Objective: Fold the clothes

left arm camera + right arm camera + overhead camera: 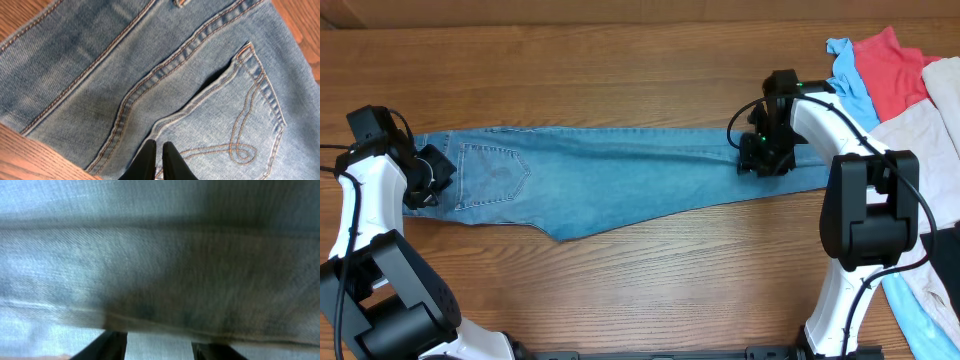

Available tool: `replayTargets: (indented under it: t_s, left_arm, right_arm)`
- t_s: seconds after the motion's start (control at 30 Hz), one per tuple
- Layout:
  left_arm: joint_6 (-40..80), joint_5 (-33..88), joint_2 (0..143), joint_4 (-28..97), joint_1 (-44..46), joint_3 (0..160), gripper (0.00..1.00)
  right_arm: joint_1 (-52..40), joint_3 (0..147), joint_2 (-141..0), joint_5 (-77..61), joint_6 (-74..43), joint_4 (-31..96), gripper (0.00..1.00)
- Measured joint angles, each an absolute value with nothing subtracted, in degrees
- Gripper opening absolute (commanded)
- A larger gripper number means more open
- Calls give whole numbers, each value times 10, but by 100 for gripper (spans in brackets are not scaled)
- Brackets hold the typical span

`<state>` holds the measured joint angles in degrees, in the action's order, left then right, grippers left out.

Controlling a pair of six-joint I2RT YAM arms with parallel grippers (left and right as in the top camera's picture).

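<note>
One pair of blue jeans lies flat and long across the wooden table. It is the only pair. One back pocket shows from above, near the waist end of the jeans. It has a curly line sewn on it.

There are two robot arms, one at each end of the jeans.

The left gripper sits at the waist end of the jeans, just beside the pocket. In the left wrist view, its two black fingers are almost pressed together, with only a thin slit between them. They point at the denim close to the pocket's edge. I cannot tell if any cloth is pinched in there.

The right gripper is on the leg end of the jeans, touching the cloth. In the right wrist view, its two fingers stand apart, and blurry denim fills the view and the gap between them. I cannot tell if they are squeezing it.

Past the leg end of the jeans is one pile of other clothes. I count four colors there: a light blue piece, a red piece, a beige piece and a black piece. They overlap each other.
</note>
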<state>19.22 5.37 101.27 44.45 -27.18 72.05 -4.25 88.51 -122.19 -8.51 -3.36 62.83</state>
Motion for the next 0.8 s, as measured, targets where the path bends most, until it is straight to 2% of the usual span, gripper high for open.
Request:
replayTargets:
  t_s: [0.3,0.5,0.8]
  left_arm:
    - [191,54,1013,452,-272,721,10]
    - [191,54,1013,457,-272,721,10]
    - [191,54,1013,462,-272,721,11]
  right_arm:
    - [-43,885,-1222,-21,-95,477,50]
    - [-33,908,-1222,-12,-115,446,53]
    - [-27,1018,-1211,-6,-119,587,52]
